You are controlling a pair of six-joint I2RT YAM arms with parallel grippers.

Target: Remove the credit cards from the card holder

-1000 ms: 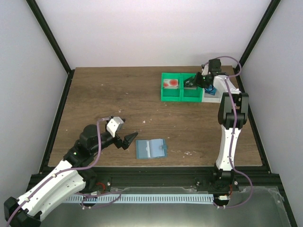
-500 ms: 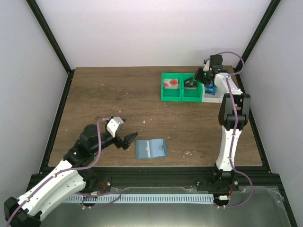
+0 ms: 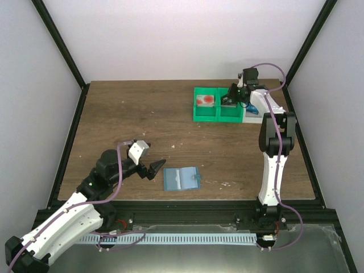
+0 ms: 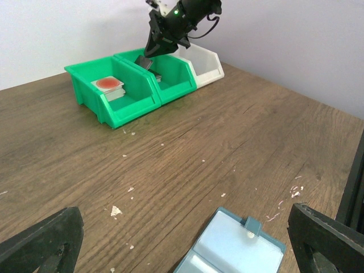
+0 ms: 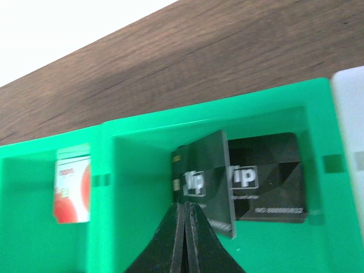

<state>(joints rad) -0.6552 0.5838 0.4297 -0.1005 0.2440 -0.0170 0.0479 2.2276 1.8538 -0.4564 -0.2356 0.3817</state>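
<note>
The card holder is a light-blue bifold lying open on the table near the front; its corner also shows in the left wrist view. My left gripper hovers just left of it, wide open and empty. My right gripper is over the middle green bin, its jaws shut together. A black credit card stands tilted on edge in that bin, just beyond the tips. It does not sit in the seam between them. A second black card lies flat on the bin floor.
A white and red card lies in the left green bin. A white bin with a blue object adjoins the green ones on the right. Black frame posts edge the table, and pale flecks dot the wood.
The right gripper's jaws have closed fully while its wrist shifted left and back over the green bins. The left arm and the card holder have not moved.
</note>
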